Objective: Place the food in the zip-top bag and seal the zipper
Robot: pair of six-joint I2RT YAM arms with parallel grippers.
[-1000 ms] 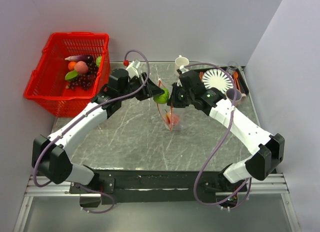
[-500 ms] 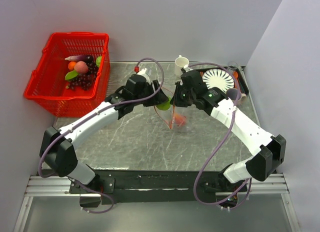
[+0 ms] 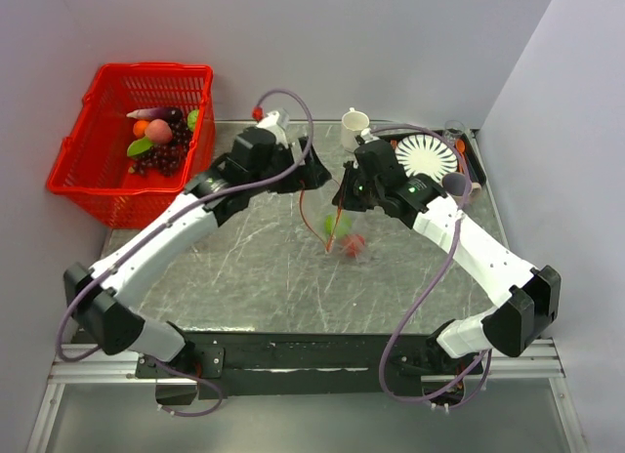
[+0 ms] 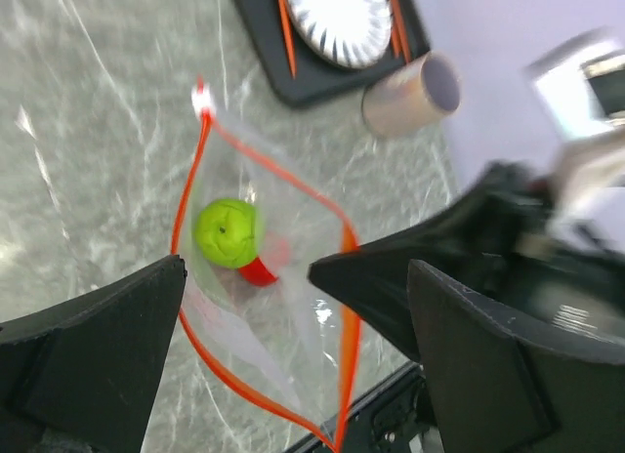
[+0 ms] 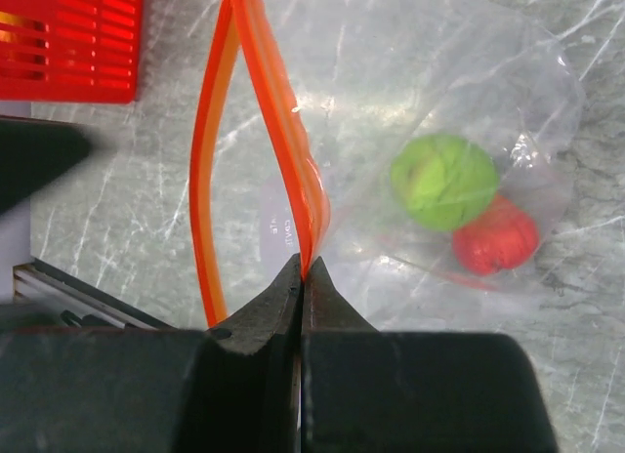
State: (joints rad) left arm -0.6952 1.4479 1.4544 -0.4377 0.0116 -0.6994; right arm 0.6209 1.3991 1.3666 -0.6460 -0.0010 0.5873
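Marble table (image 3: 244, 277), red basket (image 3: 88, 194) far-left; left tool (image 4: 295, 267) wide open; right tool (image 5: 301, 272) pinching zipper (image 5: 278, 150).

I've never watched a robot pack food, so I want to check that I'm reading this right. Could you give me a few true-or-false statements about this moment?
1. The green food lies inside the zip-top bag. True.
2. The zipper is sealed. False: the mouth gapes open.
3. The right gripper pinches the zipper. True.
4. The left gripper holds the green food. False: it stands open and empty above the bag.
5. The red basket is empty. False: fruit lies in it.
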